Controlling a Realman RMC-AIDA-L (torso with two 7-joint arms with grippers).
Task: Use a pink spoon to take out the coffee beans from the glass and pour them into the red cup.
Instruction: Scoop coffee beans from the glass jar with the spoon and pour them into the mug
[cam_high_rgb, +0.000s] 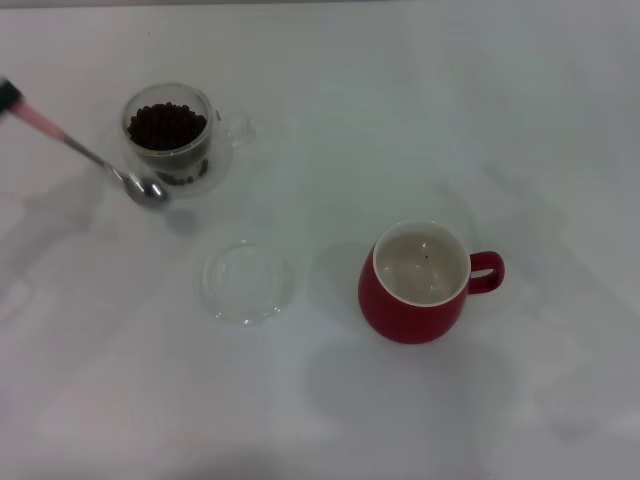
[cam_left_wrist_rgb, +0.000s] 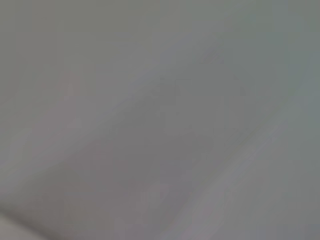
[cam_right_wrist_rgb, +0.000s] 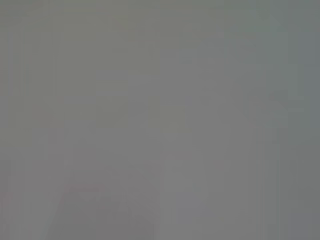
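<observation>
On the white table, biggest thing is the red cup, sitting right of centre with maybe one bean inside. Far to its left and further back is the glass, coffee beans piled in it. A clear dish lies between them. The pink spoon slants in from the left edge, bowl just beside the glass's near-left wall, looks empty. Left gripper barely shows, but its fingers are closed on the spoon's handle. Right arm's out of view. Loads of open table.

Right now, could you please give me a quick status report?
Left gripper at left edge holding pink spoon, bowl beside glass. Coffee beans in glass. Red cup waiting. Clear dish between them.
</observation>
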